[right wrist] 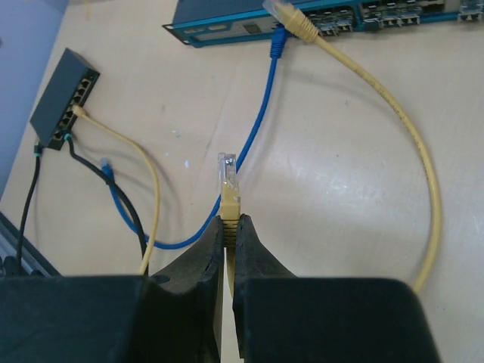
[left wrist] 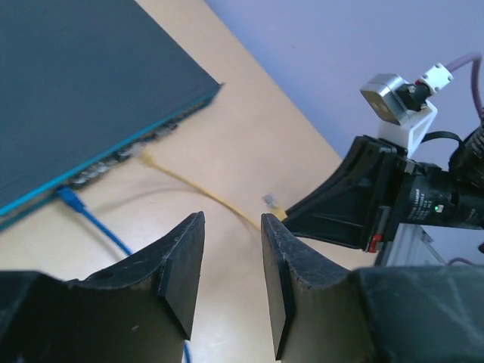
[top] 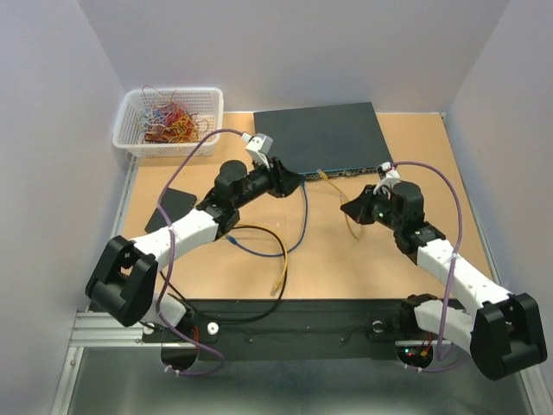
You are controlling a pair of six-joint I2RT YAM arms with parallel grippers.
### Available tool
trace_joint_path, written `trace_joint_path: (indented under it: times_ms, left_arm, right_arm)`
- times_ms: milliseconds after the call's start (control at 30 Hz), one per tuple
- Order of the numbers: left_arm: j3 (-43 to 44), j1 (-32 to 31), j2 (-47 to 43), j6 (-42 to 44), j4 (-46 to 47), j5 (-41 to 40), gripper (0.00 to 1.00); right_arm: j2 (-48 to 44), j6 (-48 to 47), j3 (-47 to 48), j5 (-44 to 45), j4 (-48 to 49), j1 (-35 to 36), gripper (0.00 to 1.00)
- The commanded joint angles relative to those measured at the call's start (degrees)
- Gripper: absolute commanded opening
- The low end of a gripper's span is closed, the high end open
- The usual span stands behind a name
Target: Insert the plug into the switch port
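Note:
The dark network switch point(top: 320, 138) lies at the back of the table, its port row facing me. My right gripper point(top: 352, 210) is shut on the yellow plug point(right wrist: 228, 178), whose clear tip sticks out past the fingertips point(right wrist: 215, 231), toward the switch's ports point(right wrist: 355, 15). The yellow cable point(right wrist: 408, 144) loops back to its other end, which lies loose over the switch's front edge. My left gripper point(left wrist: 233, 227) is open and empty, hovering near the switch's front edge point(left wrist: 113, 151); the held plug point(left wrist: 270, 201) shows beyond it.
A blue cable point(right wrist: 261, 113) is plugged into the switch beside the yellow one's loose end and runs across the table. A small black switch point(right wrist: 66, 97) with black and yellow leads lies on the left. A white basket point(top: 168, 121) of cables stands at the back left.

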Motion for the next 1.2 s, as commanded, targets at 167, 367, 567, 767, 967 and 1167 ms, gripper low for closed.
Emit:
trace_joint_path:
  times_ms: [167, 367, 567, 767, 967, 1167]
  left_arm:
    - [3.3, -7.7, 8.4, -6.1, 6.5, -0.3, 0.47]
    - [4.6, -9.5, 12.1, -8.8, 9.9, -1.2, 0.47]
    - [3.2, -10.0, 12.0, -11.4, 14.7, -1.3, 0.47]
    - [3.9, -10.1, 13.7, -12.5, 15.6, -1.1, 0.47]
    - [5.0, -11.0, 15.7, -13.0, 16.3, -1.2, 0.47]
    - [6.3, -11.8, 17.4, -13.2, 15.7, -1.8, 0.47]
  right_arm:
    - [-2.2, -1.3, -1.1, -6.4, 8.5, 1.0, 0.00]
    - [-2.8, -1.3, -1.5, -6.5, 9.0, 1.3, 0.00]
    - [-1.7, -0.9, -1.3, -5.6, 9.0, 1.6, 0.00]
    - [-2.2, -1.4, -1.3, -3.9, 8.8, 3.3, 0.01]
    - [-2.0, -1.6, -1.0, -3.3, 8.8, 4.1, 0.00]
    - [-2.3, -1.6, -1.0, -2.6, 8.8, 4.7, 0.00]
